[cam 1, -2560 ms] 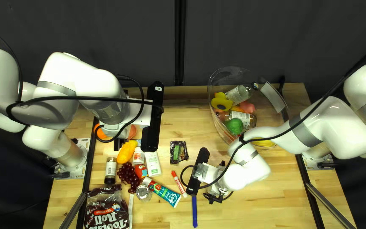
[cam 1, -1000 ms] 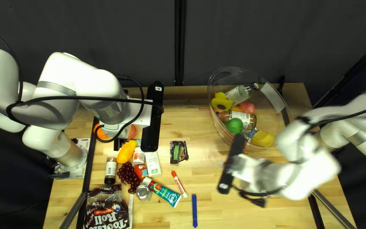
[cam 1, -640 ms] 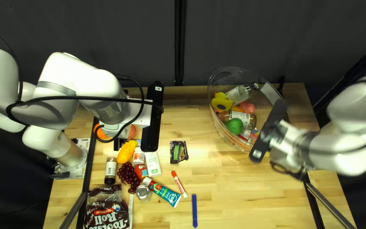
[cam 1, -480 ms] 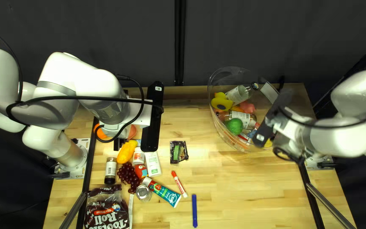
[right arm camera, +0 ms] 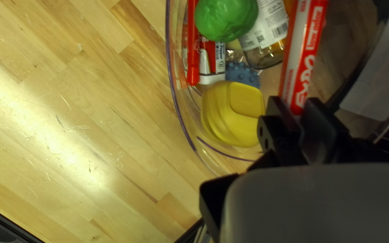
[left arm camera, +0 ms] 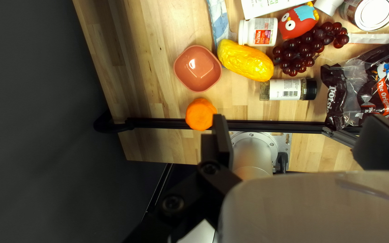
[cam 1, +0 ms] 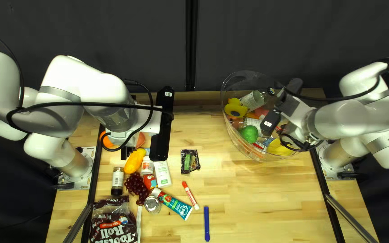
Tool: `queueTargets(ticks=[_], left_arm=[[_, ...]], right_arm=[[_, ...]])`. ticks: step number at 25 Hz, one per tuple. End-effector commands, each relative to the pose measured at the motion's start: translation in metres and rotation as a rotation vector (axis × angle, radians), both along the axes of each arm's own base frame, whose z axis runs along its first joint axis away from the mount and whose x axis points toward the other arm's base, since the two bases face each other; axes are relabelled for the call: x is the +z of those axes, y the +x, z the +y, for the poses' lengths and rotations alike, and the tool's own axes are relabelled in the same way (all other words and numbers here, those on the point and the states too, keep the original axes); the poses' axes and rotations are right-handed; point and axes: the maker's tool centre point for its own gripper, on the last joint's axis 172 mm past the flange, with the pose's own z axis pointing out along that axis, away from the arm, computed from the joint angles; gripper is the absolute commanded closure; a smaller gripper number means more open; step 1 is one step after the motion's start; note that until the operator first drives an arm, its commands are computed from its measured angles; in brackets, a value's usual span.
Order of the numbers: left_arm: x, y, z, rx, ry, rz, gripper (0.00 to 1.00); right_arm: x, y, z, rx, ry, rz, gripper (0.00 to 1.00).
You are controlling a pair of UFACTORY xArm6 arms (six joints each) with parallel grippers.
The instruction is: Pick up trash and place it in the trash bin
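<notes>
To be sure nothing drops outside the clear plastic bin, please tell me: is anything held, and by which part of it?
The right gripper holds a slim red-and-white marker by one end. The left gripper is open and empty.

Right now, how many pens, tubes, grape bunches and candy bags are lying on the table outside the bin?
Pens: 2, a red-capped pen and a blue pen
Tubes: 1, the toothpaste tube
Grape bunches: 1, the dark red grapes
Candy bags: 1, the brown bag
Total: 5
</notes>
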Motion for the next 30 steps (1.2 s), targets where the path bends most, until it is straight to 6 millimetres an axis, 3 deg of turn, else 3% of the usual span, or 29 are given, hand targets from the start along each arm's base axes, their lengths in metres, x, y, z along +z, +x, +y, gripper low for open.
queueTargets(ticks=[1,2,3,4,5,9,16,20,24,30], left_arm=[[0.000,0.000,0.000,0.000,0.000,0.000,0.00],[0.000,0.000,0.000,0.000,0.000,0.000,0.00],[0.000,0.000,0.000,0.000,0.000,0.000,0.00],[0.000,0.000,0.000,0.000,0.000,0.000,0.00],[0.000,0.000,0.000,0.000,0.000,0.000,0.00],[0.000,0.000,0.000,0.000,0.000,0.000,0.00],[0.000,0.000,0.000,0.000,0.000,0.000,0.00],[0.000,0.000,0.000,0.000,0.000,0.000,0.00],[0.000,0.000,0.000,0.000,0.000,0.000,0.00],[0.000,0.000,0.000,0.000,0.000,0.000,0.00]], right_arm=[[-0.003,0.011,0.000,0.027,0.011,-0.017,0.86],[-0.003,0.013,0.000,0.032,0.012,-0.020,0.65],[-0.004,0.014,0.001,0.034,0.011,-0.021,0.19],[-0.004,0.014,0.001,0.035,0.010,-0.021,0.04],[-0.005,0.014,0.003,0.040,0.006,-0.022,0.00],[-0.004,0.017,0.017,0.067,-0.008,-0.021,0.00],[-0.002,0.047,0.076,0.153,-0.042,-0.002,0.00],[-0.026,0.080,0.127,0.205,-0.031,0.015,0.00],[-0.053,0.112,0.165,0.268,0.001,0.039,0.00],[-0.111,0.152,0.194,0.355,0.016,0.089,0.00]])
